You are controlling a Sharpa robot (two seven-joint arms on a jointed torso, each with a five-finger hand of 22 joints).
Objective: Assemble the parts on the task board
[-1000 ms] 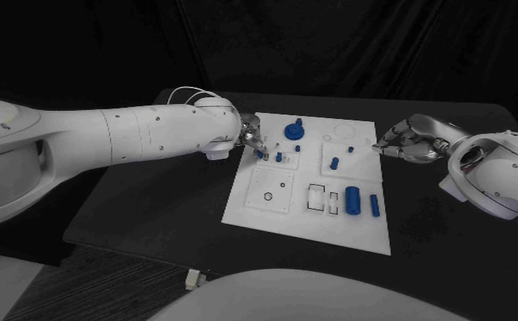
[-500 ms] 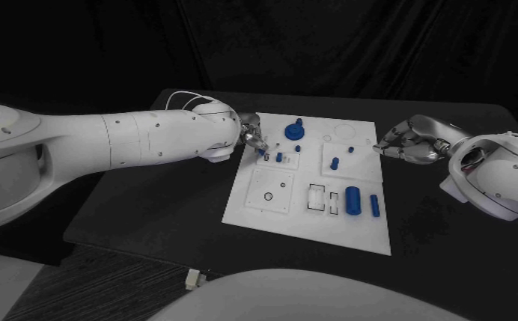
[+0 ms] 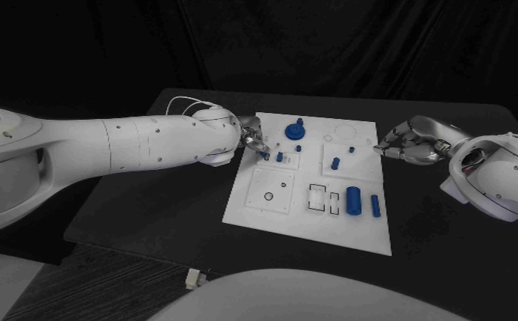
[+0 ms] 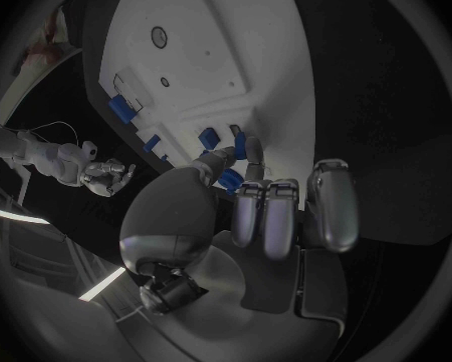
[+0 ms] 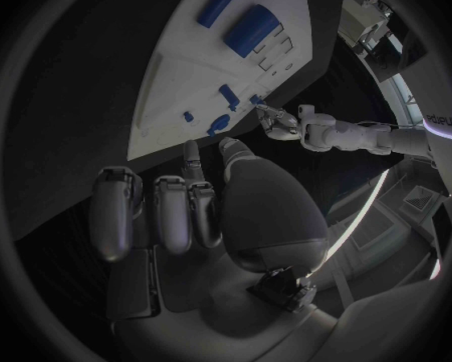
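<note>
The left hand (image 3: 251,135) is at the task board's (image 3: 308,220) left edge, fingers (image 4: 248,149) touching a small blue peg (image 3: 280,157) standing upright (a firm grip cannot be confirmed). The peg lies at 4 o'clock from the hand. The right hand (image 3: 413,141), fingers curled and empty, hovers at the board's right edge above the black table (image 3: 162,194).

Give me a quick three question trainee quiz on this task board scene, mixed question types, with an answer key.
1. True or false: the right hand holds a blue part.
2. Which hand has its fingers at the small blue pegs near the task board's left edge? A. left B. right
3. Fill in: the two long blue cylinders lie near the board's ____ edge.

Key: 1 false; 2 A, the left hand; 3 right.
</note>
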